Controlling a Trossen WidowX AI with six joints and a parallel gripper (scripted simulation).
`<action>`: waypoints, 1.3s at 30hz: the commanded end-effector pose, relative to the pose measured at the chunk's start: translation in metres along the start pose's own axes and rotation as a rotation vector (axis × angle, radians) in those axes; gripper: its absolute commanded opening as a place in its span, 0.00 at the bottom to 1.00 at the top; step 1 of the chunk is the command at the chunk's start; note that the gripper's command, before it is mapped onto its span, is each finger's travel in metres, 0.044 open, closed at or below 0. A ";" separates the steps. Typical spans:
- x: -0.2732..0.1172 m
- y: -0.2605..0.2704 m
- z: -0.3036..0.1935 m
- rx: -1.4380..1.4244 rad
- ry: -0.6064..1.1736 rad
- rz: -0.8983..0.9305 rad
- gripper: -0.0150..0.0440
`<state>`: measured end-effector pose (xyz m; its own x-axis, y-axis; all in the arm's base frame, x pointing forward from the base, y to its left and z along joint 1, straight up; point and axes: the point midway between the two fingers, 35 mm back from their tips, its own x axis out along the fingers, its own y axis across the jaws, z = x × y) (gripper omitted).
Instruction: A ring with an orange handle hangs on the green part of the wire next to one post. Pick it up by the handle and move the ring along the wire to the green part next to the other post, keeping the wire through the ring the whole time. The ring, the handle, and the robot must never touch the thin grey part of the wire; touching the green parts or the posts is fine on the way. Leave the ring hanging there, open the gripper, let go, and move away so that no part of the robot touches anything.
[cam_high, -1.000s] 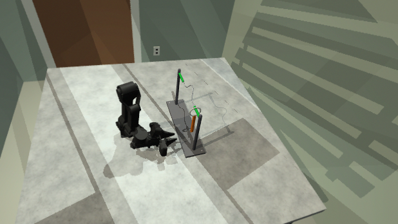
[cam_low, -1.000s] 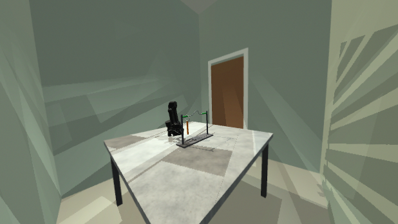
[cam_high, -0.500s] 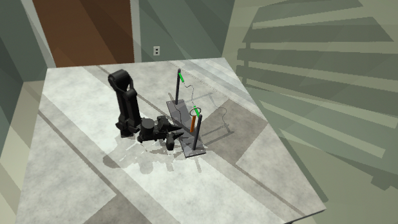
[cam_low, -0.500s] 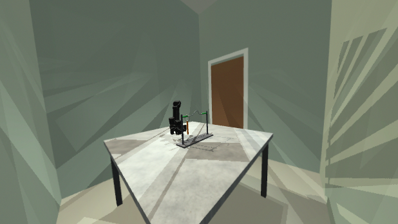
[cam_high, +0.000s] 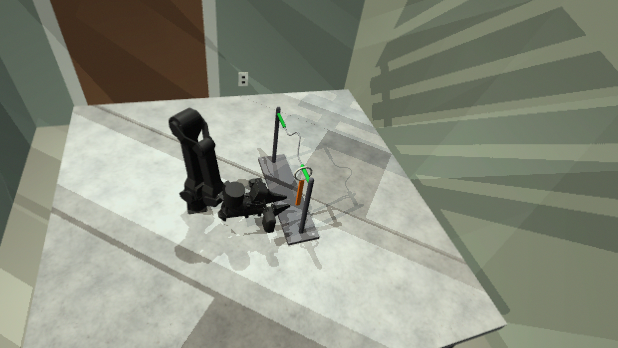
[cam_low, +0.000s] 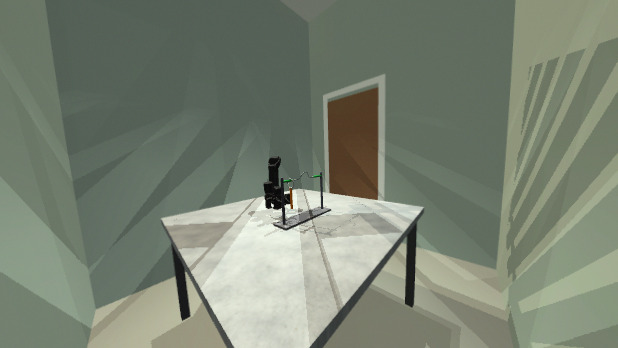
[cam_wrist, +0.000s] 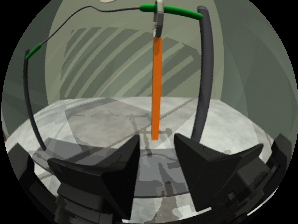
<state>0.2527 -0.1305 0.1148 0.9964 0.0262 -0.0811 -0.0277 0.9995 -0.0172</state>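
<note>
The ring (cam_high: 295, 174) (cam_wrist: 159, 17) hangs around the green part (cam_high: 306, 174) (cam_wrist: 185, 12) beside the near post (cam_high: 307, 207) (cam_low: 283, 205) (cam_wrist: 205, 75). Its orange handle (cam_high: 300, 192) (cam_low: 291, 198) (cam_wrist: 157, 90) hangs straight down. My gripper (cam_high: 287, 201) (cam_wrist: 157, 137) is open and empty. Its fingertips stand just short of the handle, level with its lower end, one finger to each side in the wrist view. The thin grey wire (cam_high: 299, 145) (cam_wrist: 89, 6) bends away to the other green part (cam_high: 282, 120) (cam_low: 317, 176) (cam_wrist: 34, 50) at the far post (cam_high: 275, 137) (cam_low: 321, 192) (cam_wrist: 31, 105).
Both posts stand on a grey base plank (cam_high: 280, 170) (cam_low: 310, 217), which lies beyond and below my fingertips. The near post is a little to the right of the handle in the wrist view. Shadows of the arm and wire fall across the pale table (cam_high: 350, 280) (cam_low: 260, 280).
</note>
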 end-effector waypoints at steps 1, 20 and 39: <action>0.007 -0.003 0.001 0.002 -0.002 -0.004 0.53; 0.037 -0.004 0.002 0.002 -0.005 -0.004 0.53; 0.063 0.000 0.002 0.003 -0.011 -0.004 0.53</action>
<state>0.3115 -0.1270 0.1110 0.9968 0.0275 -0.0749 -0.0288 0.9994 -0.0166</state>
